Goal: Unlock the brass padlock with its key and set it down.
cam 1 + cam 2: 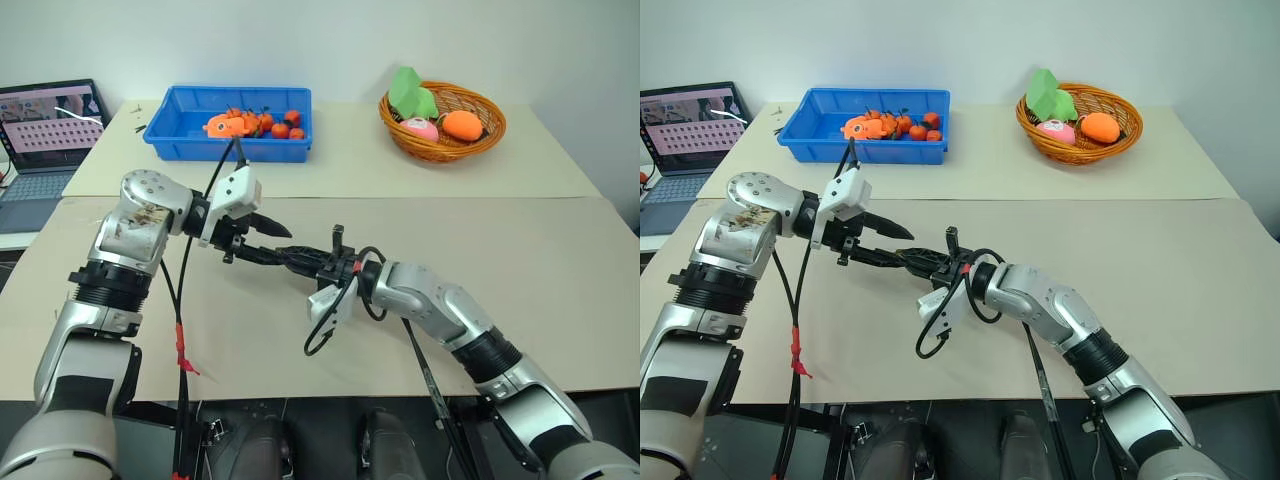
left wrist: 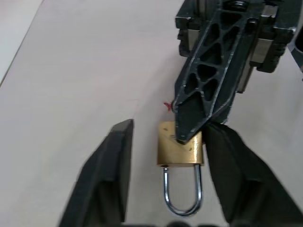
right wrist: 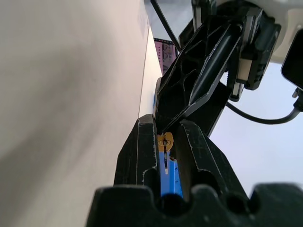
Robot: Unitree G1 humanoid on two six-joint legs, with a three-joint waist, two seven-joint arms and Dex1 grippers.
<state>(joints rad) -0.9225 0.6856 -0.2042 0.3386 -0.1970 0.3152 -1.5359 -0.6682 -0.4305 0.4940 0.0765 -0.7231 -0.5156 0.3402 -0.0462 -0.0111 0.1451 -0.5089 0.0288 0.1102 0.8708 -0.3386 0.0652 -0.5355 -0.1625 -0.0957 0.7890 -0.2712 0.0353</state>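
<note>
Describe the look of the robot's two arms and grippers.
Both arms are silver-grey metal with black ribbed joint sections. The left gripper and right gripper have black latticed fingers on white mounts. Black cables loop along each arm; red tape marks the left cable.

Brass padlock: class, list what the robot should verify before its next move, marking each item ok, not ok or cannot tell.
1. right gripper clamped on the brass padlock: ok.
2. left gripper open, with a gap beside the padlock: ok.
3. shackle free of both grippers: ok.
4. Padlock unlocked: cannot tell.
5. Key in the keyhole: cannot tell.
6. Bare table nearby for setting it down: ok.
</note>
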